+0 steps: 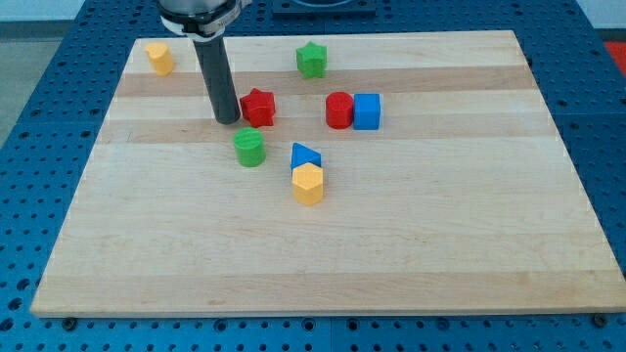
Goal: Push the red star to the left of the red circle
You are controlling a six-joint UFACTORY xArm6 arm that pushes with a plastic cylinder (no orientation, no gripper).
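tip [228, 120] touched red star's [258, 107] left side | star lay left of red circle [338, 110], apart | rod carried no gripper, held nothing | push line ran rightward toward circle

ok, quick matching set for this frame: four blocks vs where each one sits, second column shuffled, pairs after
1. red star
2. blue cube
3. yellow hexagon
4. green star

A. touching the red circle on its view-right side
B. nearest the view's top of these four
C. right beside my tip, on its view-right
D. just below the blue triangle

Pairs: 1-C, 2-A, 3-D, 4-B
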